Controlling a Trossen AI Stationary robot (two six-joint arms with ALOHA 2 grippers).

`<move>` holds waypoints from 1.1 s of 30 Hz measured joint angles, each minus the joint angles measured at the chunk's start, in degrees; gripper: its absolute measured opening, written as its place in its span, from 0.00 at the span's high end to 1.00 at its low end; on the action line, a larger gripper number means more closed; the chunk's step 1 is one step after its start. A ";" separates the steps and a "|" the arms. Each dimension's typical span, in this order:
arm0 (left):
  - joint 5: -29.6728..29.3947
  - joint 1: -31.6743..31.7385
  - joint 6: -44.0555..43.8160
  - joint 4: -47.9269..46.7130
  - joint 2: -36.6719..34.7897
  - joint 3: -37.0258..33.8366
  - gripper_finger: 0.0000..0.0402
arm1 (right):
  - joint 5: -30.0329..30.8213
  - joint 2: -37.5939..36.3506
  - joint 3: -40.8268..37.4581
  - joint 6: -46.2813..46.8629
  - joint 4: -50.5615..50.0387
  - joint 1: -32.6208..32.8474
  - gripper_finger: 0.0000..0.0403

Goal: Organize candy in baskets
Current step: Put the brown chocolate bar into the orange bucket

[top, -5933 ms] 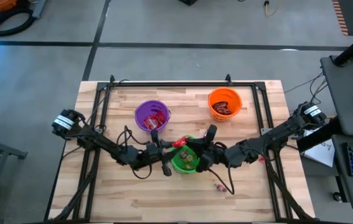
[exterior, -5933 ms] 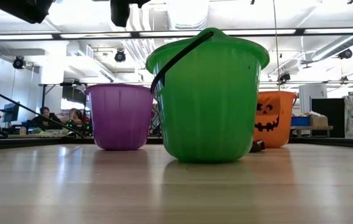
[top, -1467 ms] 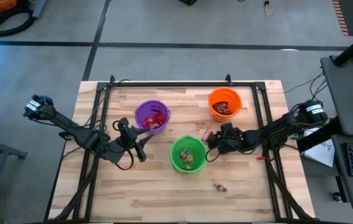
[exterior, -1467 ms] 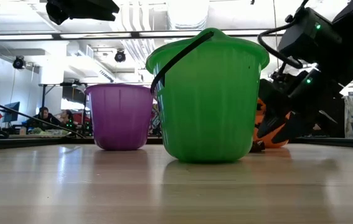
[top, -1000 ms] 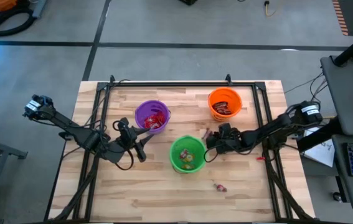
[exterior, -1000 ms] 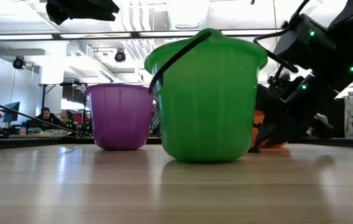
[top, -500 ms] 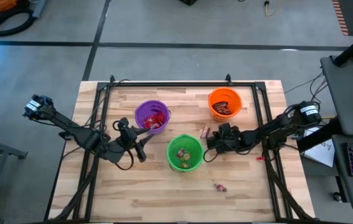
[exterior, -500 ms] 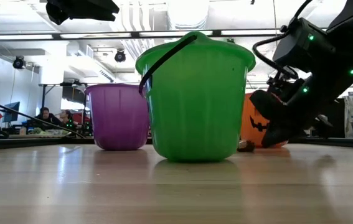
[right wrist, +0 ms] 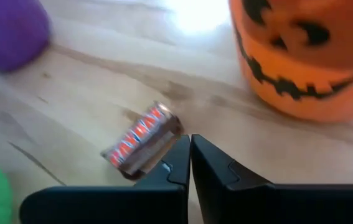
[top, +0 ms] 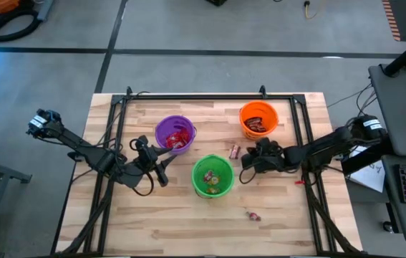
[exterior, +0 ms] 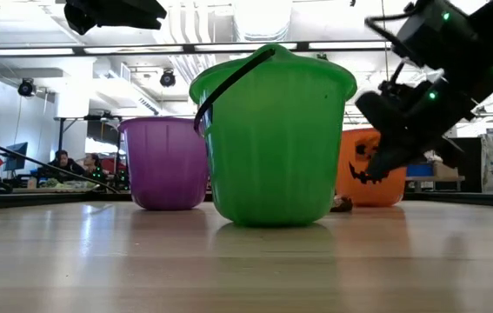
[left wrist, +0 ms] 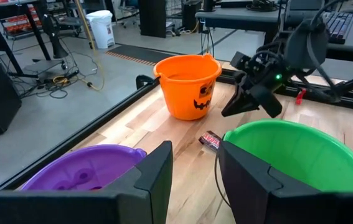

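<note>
fingers [right wrist: 164,171] shut, candy bar [right wrist: 142,140] beyond

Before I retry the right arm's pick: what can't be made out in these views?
- Whether the shut right gripper touches the brown bar: right wrist view, its fingers cover the bar's near edge.
- Brown bar in the low view: only a small dark shape beside the green basket.
- Small candy near the table's front: too small to identify from above.

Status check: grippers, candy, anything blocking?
Right gripper shut, empty, beside brown bar lying on table. Left gripper open, idle near purple bucket. Green bucket close by.
</note>
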 joint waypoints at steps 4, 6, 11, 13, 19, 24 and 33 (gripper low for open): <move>-0.02 0.06 0.00 0.00 0.00 0.00 0.71 | 2.11 1.12 0.00 -2.50 5.51 0.00 0.98; -0.02 0.06 0.02 0.00 0.00 0.00 0.71 | 2.45 2.75 0.00 -3.49 8.22 0.00 0.98; -0.02 0.06 0.00 0.00 0.00 0.00 0.71 | 3.98 7.54 -0.02 -3.74 13.55 -0.01 0.98; -0.01 0.04 0.00 0.00 0.00 -0.01 0.71 | 4.00 9.09 -0.08 -3.46 15.58 -0.02 0.98; 0.04 0.04 -0.93 0.00 0.00 -0.37 0.71 | 2.47 9.95 -4.02 -1.86 25.19 -0.11 0.98; 0.07 0.04 -1.07 -0.02 0.00 -0.72 0.71 | -1.97 9.32 -12.22 -0.14 42.06 -1.54 0.98; 0.02 0.04 -1.09 0.04 0.00 -0.72 0.71 | -11.20 9.39 -15.45 1.39 49.02 -7.38 0.98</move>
